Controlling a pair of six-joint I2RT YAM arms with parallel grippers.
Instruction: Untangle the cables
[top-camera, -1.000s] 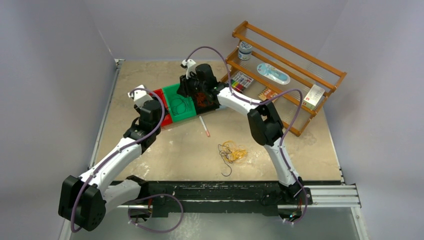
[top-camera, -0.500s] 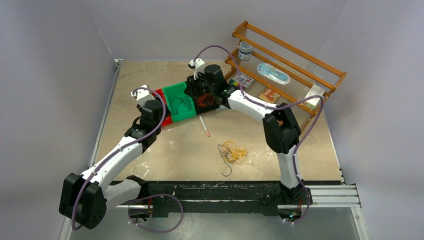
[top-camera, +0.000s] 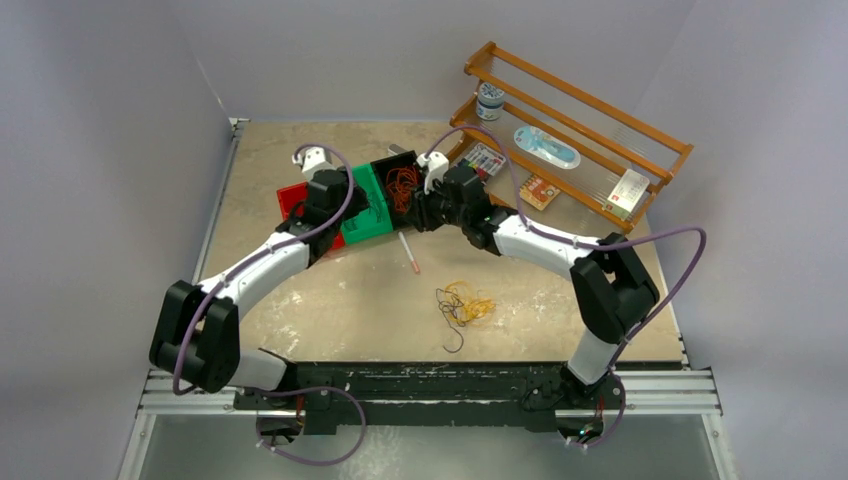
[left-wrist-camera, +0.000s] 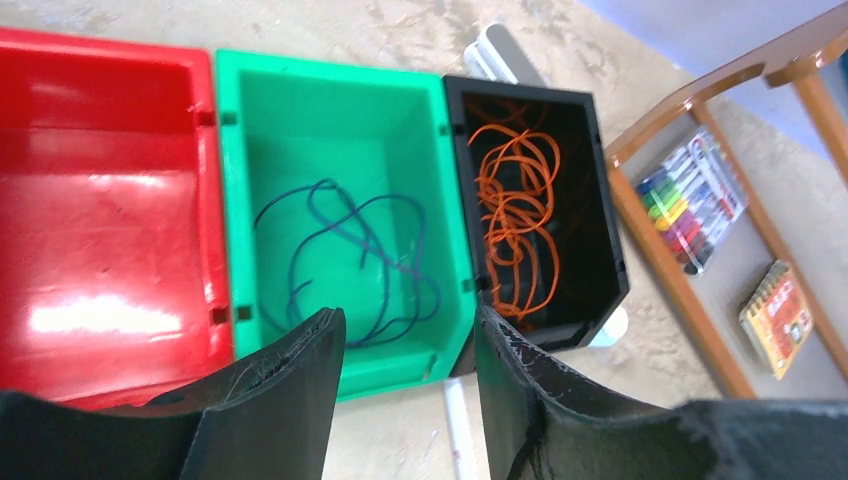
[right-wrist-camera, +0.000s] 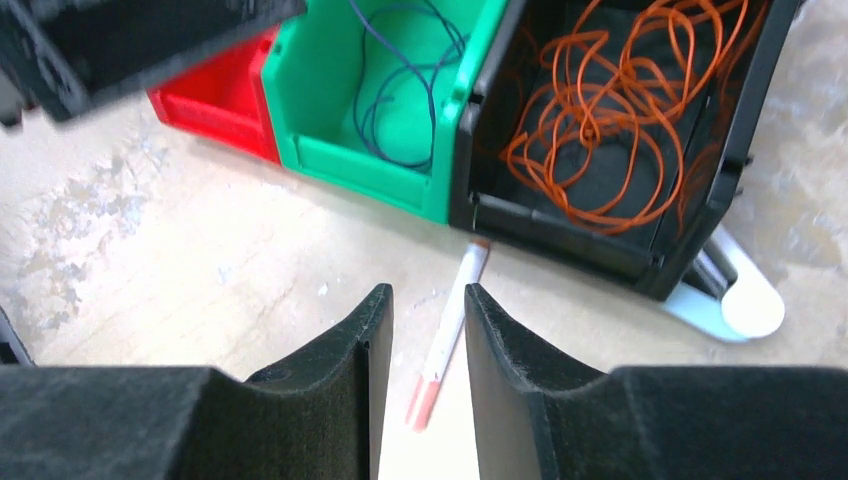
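Note:
A tangle of yellow-orange and dark cables (top-camera: 465, 303) lies on the table in front of the arms. An orange cable (left-wrist-camera: 515, 210) is coiled in the black bin (top-camera: 400, 185). A dark blue cable (left-wrist-camera: 350, 250) lies in the green bin (top-camera: 368, 208). My left gripper (left-wrist-camera: 405, 335) hovers open and empty above the left side of the green bin, beside the red bin (left-wrist-camera: 100, 200). My right gripper (right-wrist-camera: 428, 300) is open with a narrow gap and holds nothing. It hangs just in front of the black bin, over a pen (right-wrist-camera: 450, 340).
The red, green and black bins (right-wrist-camera: 600, 250) stand side by side at the back. A white flat piece (right-wrist-camera: 740, 300) sticks out from under the black bin. A wooden rack (top-camera: 590, 120) with markers and small packs stands at the back right. The pen (top-camera: 409, 253) lies near the bins.
My right gripper has pulled back from over the black bin toward the right, and the orange cable now lies there uncovered. My left arm has swung right, from beside the red bin to above the bins.

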